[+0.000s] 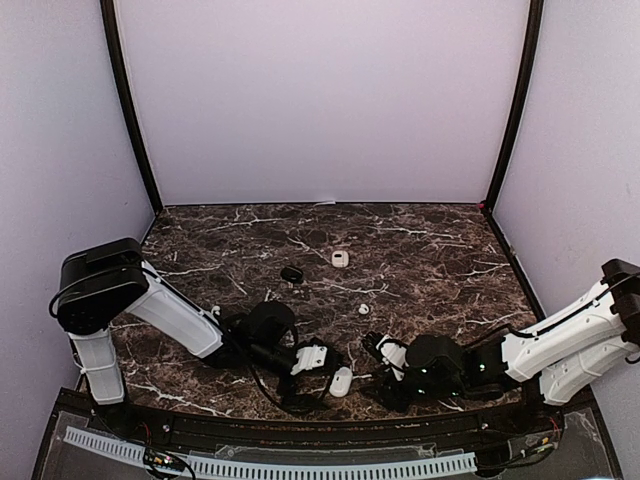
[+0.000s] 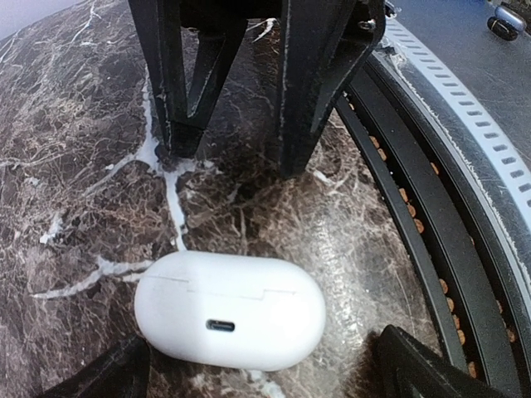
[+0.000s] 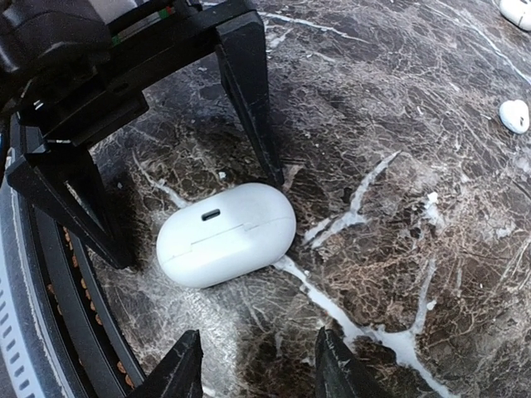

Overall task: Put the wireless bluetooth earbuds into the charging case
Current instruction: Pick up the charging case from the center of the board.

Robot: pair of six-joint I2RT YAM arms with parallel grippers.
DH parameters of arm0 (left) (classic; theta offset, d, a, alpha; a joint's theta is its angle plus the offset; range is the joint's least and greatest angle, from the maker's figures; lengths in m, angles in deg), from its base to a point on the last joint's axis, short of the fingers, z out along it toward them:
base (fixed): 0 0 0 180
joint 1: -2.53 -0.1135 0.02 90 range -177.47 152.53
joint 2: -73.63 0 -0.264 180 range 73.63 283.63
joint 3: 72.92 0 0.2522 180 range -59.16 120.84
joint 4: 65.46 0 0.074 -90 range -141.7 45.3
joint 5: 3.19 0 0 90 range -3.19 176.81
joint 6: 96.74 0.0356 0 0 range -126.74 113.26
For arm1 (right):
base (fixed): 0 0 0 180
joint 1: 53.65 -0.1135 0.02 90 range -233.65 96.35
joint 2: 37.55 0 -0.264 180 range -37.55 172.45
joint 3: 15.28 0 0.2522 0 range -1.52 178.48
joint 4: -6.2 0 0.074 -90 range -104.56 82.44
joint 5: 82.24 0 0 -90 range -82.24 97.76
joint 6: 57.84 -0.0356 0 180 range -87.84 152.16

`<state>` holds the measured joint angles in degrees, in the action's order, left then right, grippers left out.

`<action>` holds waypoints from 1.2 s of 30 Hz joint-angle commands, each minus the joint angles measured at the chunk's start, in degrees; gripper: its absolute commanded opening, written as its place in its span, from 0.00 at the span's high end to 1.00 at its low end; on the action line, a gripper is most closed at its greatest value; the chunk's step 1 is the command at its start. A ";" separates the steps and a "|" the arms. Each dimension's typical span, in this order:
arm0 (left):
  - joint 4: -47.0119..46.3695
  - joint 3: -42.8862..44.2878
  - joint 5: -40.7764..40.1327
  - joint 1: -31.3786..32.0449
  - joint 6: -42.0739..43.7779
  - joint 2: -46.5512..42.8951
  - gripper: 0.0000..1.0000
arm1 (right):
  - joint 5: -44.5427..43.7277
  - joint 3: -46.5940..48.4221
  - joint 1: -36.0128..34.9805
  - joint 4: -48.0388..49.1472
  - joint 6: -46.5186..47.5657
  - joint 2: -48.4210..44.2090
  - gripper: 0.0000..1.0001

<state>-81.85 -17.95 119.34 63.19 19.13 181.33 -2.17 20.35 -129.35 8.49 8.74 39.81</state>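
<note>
One white earbud (image 1: 364, 309) lies alone on the dark marble table (image 1: 430, 250), out toward the middle and well apart from both arms. From the right wrist it looks like a little bean lying flat, but it is too small to say which end faces where.

The white case (image 1: 341, 381) is shut and lies flat near the front edge, between the two arms. Its long axis runs roughly front to back, and the side with the charging port is turned toward the left arm. The lid seam shows along its top.

Further back a small black thing (image 1: 291, 273) and a small white thing (image 1: 340, 258) sit apart from each other, both too small to make out. The black rail (image 1: 300, 440) along the front edge runs close beside the case. Nothing lies between the earbud and the case, though both grippers crowd in around the case.

The left gripper (image 2: 264, 369) is low over the table with its jaws spread wide. Its fingers (image 3: 249, 99) straddle the case, one by each end. The far one stands right at the rounded end, but I cannot tell whether it touches.

The right gripper (image 3: 257, 352) faces it from the other side, tips down near the marble. Its jaws are parted about halfway with nothing between them, and the case sits just ahead of its tips.
</note>
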 commanded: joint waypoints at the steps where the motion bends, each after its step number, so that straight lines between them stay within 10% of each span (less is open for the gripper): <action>1: 1.60 0.60 0.49 0.24 -0.27 1.10 0.01 | -0.61 -0.75 0.44 1.99 -1.55 0.71 0.56; 21: 4.14 3.92 1.99 0.22 5.04 4.02 0.09 | 1.55 0.15 1.43 3.63 -1.51 4.07 0.62; 36: 1.18 3.33 1.72 0.16 4.35 3.57 0.44 | 1.25 -0.17 1.57 3.17 1.98 -1.11 0.62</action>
<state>-81.45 -13.42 122.33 63.19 23.50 185.11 -0.56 20.17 -128.21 9.95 8.56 42.32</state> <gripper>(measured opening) 0.680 0.374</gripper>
